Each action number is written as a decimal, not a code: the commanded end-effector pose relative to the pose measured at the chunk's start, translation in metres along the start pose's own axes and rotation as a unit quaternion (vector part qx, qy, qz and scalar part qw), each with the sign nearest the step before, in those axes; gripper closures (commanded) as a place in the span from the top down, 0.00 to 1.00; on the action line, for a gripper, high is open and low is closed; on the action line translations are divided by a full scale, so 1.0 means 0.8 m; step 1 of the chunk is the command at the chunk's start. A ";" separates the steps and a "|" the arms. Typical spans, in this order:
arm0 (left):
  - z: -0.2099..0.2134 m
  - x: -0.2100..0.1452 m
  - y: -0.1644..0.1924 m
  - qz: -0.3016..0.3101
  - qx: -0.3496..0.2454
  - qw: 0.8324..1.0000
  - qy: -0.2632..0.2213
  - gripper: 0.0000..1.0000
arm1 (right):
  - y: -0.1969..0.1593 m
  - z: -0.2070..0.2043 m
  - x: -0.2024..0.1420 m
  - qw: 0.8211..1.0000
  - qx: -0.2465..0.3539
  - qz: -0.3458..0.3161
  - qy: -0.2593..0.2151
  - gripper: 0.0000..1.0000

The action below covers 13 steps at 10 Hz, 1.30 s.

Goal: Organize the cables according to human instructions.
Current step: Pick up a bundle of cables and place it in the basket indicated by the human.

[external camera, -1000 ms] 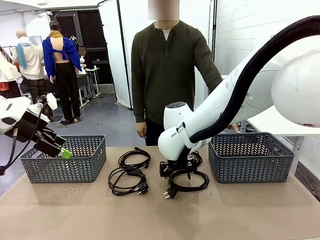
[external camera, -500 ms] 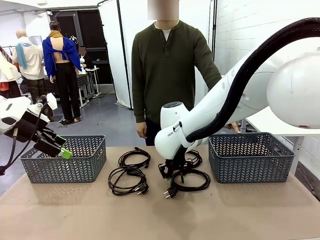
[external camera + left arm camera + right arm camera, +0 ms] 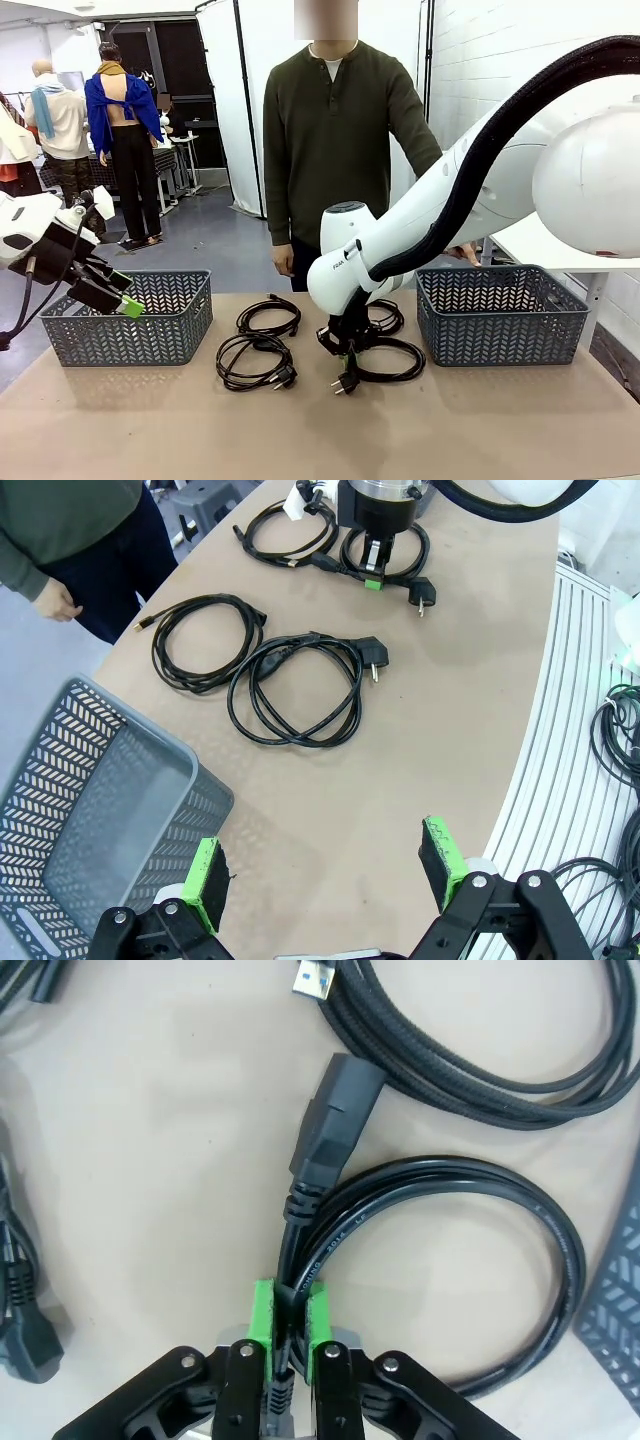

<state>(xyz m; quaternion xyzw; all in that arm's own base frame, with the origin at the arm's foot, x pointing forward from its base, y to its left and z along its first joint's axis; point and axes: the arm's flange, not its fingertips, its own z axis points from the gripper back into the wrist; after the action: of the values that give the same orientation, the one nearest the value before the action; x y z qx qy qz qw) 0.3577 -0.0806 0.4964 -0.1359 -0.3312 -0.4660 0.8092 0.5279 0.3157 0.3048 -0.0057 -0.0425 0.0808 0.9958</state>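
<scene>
Several coiled black cables lie on the brown table. My right gripper [image 3: 345,345] stands at the table's middle, shut on a strand of one cable [image 3: 388,360]; in the right wrist view the green pads [image 3: 262,1310] pinch that cord just below its chunky connector [image 3: 335,1110], and its loop [image 3: 480,1260] curves off to the right. Other cables lie behind it [image 3: 385,318], left of it at the back [image 3: 268,318] and nearer [image 3: 255,362]. My left gripper [image 3: 110,290] hangs open over the left basket; its own view shows nothing between the fingers [image 3: 205,885]. The human [image 3: 335,130] stands at the far side.
A grey lattice basket [image 3: 130,318] stands at the table's left and another [image 3: 500,315] at its right. A braided cable with a USB plug [image 3: 315,975] lies just beyond the held cord. The person's hand [image 3: 283,260] hangs at the far edge.
My right gripper has closed on the cord and the arm has shifted slightly left, dragging the coil a little. The left arm has not moved.
</scene>
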 end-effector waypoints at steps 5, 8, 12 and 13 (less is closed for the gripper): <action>-0.001 -0.002 0.003 -0.001 -0.007 1.000 -0.005 1.00 | 0.015 0.064 -0.013 0.998 -0.021 0.046 -0.046 0.00; -0.001 -0.002 0.003 -0.001 -0.007 1.000 -0.005 1.00 | 0.016 0.144 -0.032 0.987 -0.007 0.154 -0.044 0.00; -0.001 -0.002 0.003 -0.001 -0.007 1.000 -0.005 1.00 | -0.021 0.237 -0.074 0.933 -0.032 0.356 -0.032 0.00; -0.001 -0.002 0.003 -0.001 -0.007 1.000 -0.005 1.00 | -0.040 0.251 -0.083 0.918 -0.053 0.391 -0.030 0.00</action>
<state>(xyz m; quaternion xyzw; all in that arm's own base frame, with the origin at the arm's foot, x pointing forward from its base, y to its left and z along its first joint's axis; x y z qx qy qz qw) 0.3577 -0.0808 0.4963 -0.1362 -0.3310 -0.4654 0.8095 0.4574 0.2988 0.4953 -0.0504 -0.0642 0.4246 0.9017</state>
